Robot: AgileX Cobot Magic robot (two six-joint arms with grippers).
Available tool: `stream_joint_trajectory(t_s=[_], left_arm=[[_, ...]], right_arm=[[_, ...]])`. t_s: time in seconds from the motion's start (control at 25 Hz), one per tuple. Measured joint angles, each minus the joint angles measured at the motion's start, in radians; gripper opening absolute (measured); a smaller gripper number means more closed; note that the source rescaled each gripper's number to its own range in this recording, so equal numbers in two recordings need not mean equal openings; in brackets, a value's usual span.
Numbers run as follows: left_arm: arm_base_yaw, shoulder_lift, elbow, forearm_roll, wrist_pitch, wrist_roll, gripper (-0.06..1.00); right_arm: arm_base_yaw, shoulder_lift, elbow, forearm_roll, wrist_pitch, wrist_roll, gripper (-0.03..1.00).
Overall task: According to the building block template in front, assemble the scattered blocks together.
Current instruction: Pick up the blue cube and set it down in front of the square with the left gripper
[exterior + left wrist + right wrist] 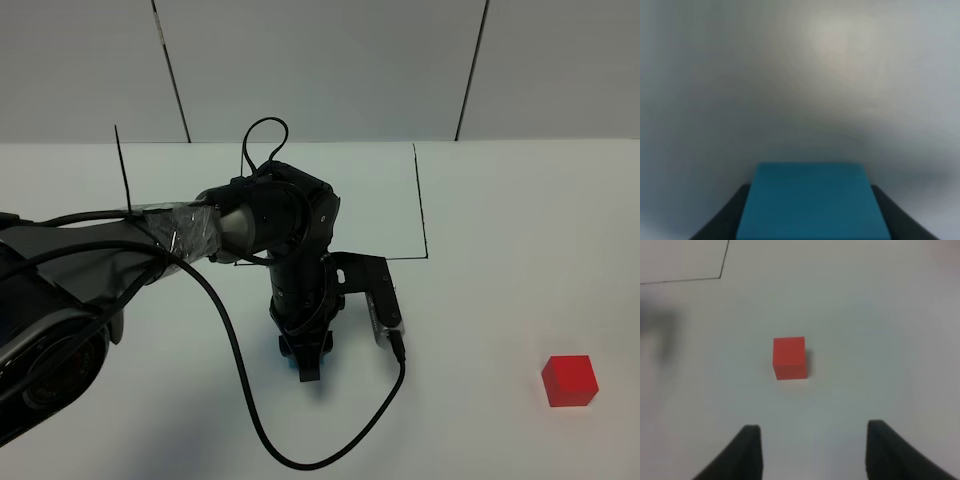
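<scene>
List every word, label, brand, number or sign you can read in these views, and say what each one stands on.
None: no readable text appears in any view.
cyan-blue cube: plain faces, no marking.
red cube: plain faces, no marking.
table: only thin black lines, no lettering.
Arm and camera housing: no label is legible in the high view.

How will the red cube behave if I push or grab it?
The red cube looks rigid with flat faces, so it should slide, not roll. It sits squat, so tipping seems unlikely. Its matte surface probably grips well.
</scene>
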Motion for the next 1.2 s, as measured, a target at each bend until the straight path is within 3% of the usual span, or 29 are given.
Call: stream_joint_trajectory(t_s=[0.28,0.36,0.6,0.76,1.08,1.2], left_arm=[[-0.001,0.000,-0.001,0.000,-0.007,-0.040,0.04],[-0.001,0.000,-0.001,0.008,-0.008,-0.054,0.17],[-0.001,0.011,-0.034,0.060,0.011,-0.114,0.72],[-0.001,0.017,-0.090,0.072,0.080,-0.127,0.93],[-0.001,0.018,-0.253,-0.028,0.215,-0.119,0.98],[-0.013,0.018,-0.311,-0.041,0.215,-0.114,0.99]], right_arm=[[0.000,0.000,0.000,0.000,0.000,0.000,0.06],[0.000,0.000,0.000,0.000,0.000,0.000,0.06],[0.000,0.000,0.000,0.000,0.000,0.000,0.06],[0.000,0.000,0.000,0.000,0.000,0.000,0.06],[0.000,0.000,0.000,0.000,0.000,0.000,0.06],[0.000,0.000,0.000,0.000,0.000,0.000,0.06]])
